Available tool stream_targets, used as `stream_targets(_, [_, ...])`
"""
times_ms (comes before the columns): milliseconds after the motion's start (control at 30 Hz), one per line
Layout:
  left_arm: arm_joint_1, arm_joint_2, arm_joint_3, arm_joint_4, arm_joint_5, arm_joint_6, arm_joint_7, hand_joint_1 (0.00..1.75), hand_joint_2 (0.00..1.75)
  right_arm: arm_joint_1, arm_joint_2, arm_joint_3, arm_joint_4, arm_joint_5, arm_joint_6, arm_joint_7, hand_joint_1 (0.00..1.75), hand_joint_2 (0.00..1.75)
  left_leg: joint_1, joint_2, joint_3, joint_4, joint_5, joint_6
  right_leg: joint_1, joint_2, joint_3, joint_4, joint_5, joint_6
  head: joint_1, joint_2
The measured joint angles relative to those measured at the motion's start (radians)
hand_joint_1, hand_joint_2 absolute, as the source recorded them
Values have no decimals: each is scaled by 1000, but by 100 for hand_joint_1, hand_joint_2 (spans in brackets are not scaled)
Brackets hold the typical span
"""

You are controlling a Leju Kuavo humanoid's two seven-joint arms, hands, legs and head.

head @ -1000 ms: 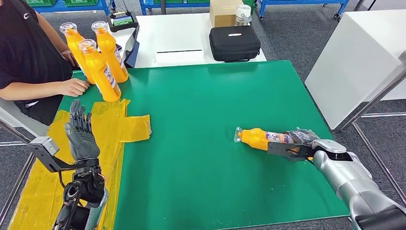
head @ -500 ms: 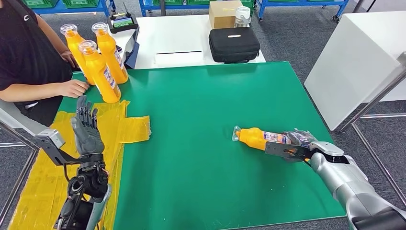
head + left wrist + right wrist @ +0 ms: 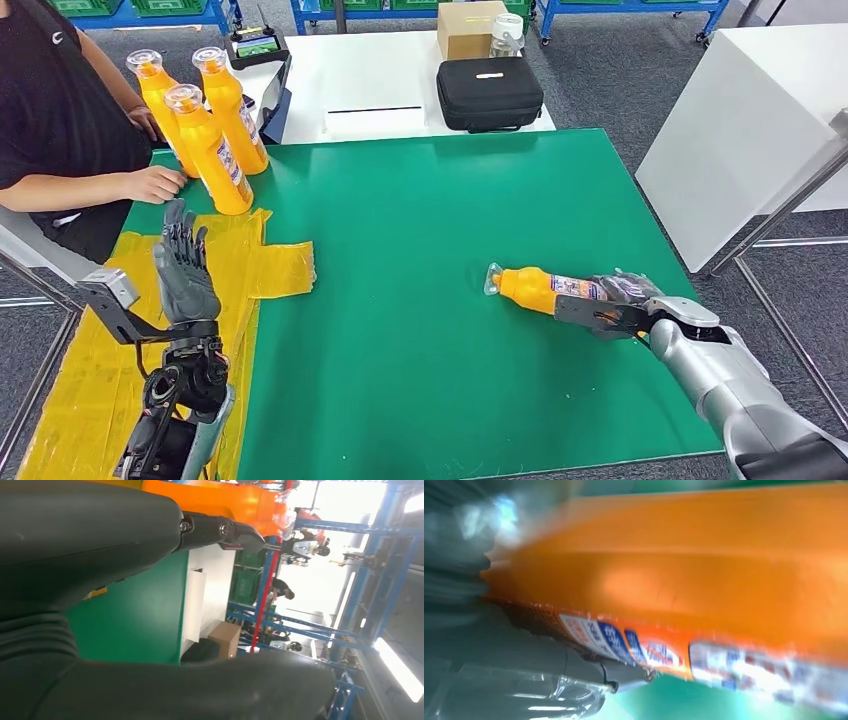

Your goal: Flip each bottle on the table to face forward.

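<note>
On green table, right hand fingers grip lying orange bottle

Grey floor, white table, blue racks behind.

Nothing really readable here tbh. The orange bottle lying on the green table has a label w/ red, blue and white print, and in the right wrist view you can see blocks of characters on it, but it's too blurry to make out any word or brand. The three standing bottles near the person have labels too, way too small to read, and the small white mark on the person's black shirt is just a shape, can't tell what it says.
</note>
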Motion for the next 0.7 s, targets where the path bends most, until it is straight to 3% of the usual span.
stream_targets(67, [0, 0, 0, 4, 36, -38, 33, 0, 175, 30, -2, -39, -47, -118, 12, -71, 175, 175, 0, 0, -2, 0, 0, 0, 0, 0, 0, 0, 0, 0, 0, 0])
stream_targets(167, [5, 0, -3, 12, 135, -150, 90, 0, 175, 105, 2, -127, -201, -397, 153, -157, 175, 175, 0, 0, -8, 0, 2, 0, 0, 0, -4, 1, 1, 0, 0, 0])
stream_targets(233, [13, 0, -14, 20, 210, -238, 118, 0, 175, 155, 20, -178, -326, -528, 231, -173, 175, 175, 0, -1, -15, 0, 5, 0, 0, -1, -11, 2, 2, 0, -1, 0])
stream_targets(333, [28, -3, -52, 30, 270, -324, 140, 0, 175, 177, 66, -213, -470, -573, 234, -144, 175, 175, 0, -2, -23, 0, 9, 1, 0, -2, -20, 3, 3, 0, -1, 0])
stream_targets(400, [24, -14, -95, 32, 262, -349, 157, 0, 175, 155, 128, -210, -497, -538, 201, -88, 175, 175, 0, -2, -26, 0, 10, 0, 0, -2, -23, 3, 4, -1, -1, 0])
stream_targets(467, [-8, -43, -177, 33, 238, -332, 180, 0, 175, 106, 245, -185, -456, -482, 125, -39, 175, 175, 0, 0, -29, 0, 10, -1, 0, -1, -27, 4, 6, -2, -1, 0])
stream_targets(567, [-65, -84, -315, 37, 238, -261, 181, 0, 175, 38, 416, -129, -356, -461, 27, -28, 175, 175, 0, 1, -32, 0, 12, -3, 0, -1, -33, 4, 8, -4, -1, 0])
stream_targets(700, [-89, -83, -372, 40, 264, -240, 163, 0, 175, 2, 491, -101, -291, -478, 5, -40, 175, 175, 0, -8, -37, 0, 15, -2, 0, -10, -34, 4, 7, -5, -1, 0])
